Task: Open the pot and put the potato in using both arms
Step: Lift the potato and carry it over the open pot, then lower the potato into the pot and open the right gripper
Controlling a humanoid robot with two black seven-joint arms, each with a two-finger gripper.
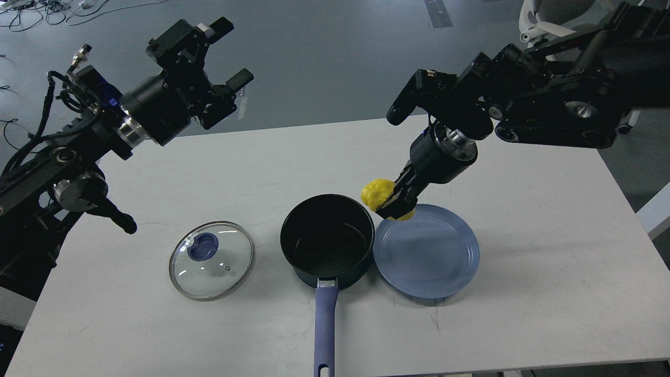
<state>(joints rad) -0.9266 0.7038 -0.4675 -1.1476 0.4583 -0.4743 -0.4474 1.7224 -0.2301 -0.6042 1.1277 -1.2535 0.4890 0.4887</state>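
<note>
The dark-blue pot point(327, 242) stands open at the table's front middle, its black inside empty and its handle point(324, 324) pointing toward me. Its glass lid point(211, 260) with a blue knob lies flat on the table to the pot's left. My right gripper point(393, 207) points down and is shut on the yellow potato point(378, 192), held above the gap between the pot's right rim and the plate's far edge. My left gripper point(230, 55) is open and empty, raised high at the far left, well away from the lid.
A flat blue-grey plate point(426, 251) lies touching the pot's right side. The white table point(549, 251) is bare on its right part. The table's front edge runs just under the handle's end. Grey floor lies beyond the far edge.
</note>
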